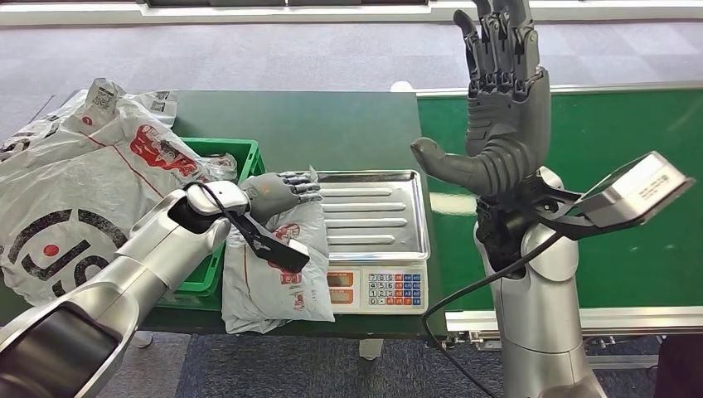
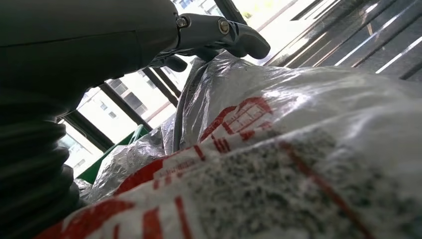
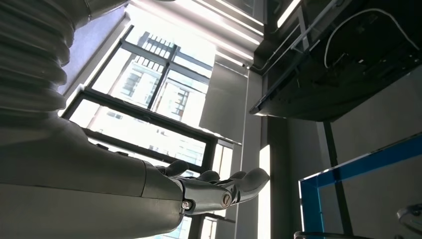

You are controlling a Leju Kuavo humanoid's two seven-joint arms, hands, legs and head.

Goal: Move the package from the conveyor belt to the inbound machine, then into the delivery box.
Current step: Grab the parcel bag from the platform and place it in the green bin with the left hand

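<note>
A grey package (image 1: 278, 278) with red print lies at the left side of the scale (image 1: 377, 290), covering the left edge of the steel tray (image 1: 373, 217). My left hand (image 1: 278, 193) sits on the package's top end. In the left wrist view its index finger reaches over a raised fold of the package (image 2: 278, 149), with darker fingers (image 2: 171, 62) behind the fold, so the hand pinches it. My right hand (image 1: 497, 99) is raised high over the green conveyor belt (image 1: 618, 149), fingers spread and holding nothing; the same hand (image 3: 219, 189) shows against windows.
A green crate (image 1: 236, 153) stands left of the scale, between it and large white bags (image 1: 83, 174) with red and black print. The dark green table (image 1: 315, 124) runs behind the scale. The belt's metal frame (image 1: 572, 319) lies at the front right.
</note>
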